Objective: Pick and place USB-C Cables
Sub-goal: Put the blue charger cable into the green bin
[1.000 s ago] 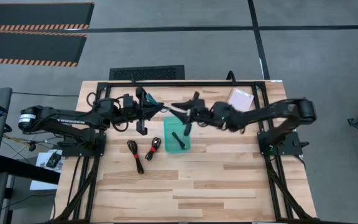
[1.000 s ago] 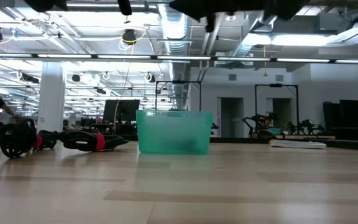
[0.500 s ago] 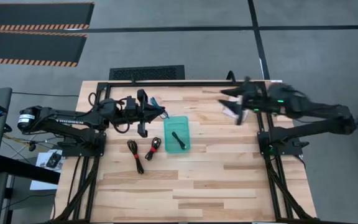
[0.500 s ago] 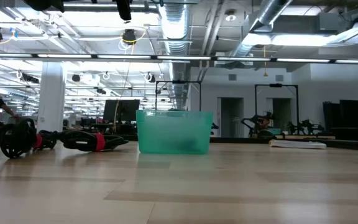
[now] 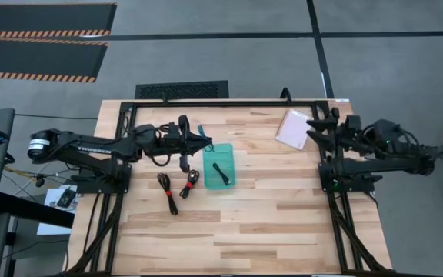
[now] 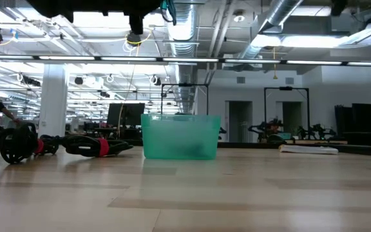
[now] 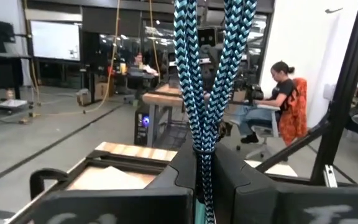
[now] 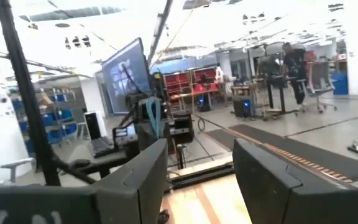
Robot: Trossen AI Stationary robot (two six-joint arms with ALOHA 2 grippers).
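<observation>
The teal-blue cable [image 7: 205, 81] hangs pinched in the left gripper [image 5: 200, 140], its jaws clamped on the braid, just at the teal tray's [image 5: 228, 181] ten o'clock corner; a black cable [image 5: 220, 172] already lies inside, long axis eleven to five; two more cables [image 5: 178, 187] wait at the tray's nine o'clock; the right gripper [image 5: 314, 129] moves high above the tabletop's [image 5: 283, 223] two o'clock edge, jaws half open, empty.

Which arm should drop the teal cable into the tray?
Left. Its gripper is shut on the teal cable beside the tray. The right gripper is open, empty and back at the table's right edge.
</observation>
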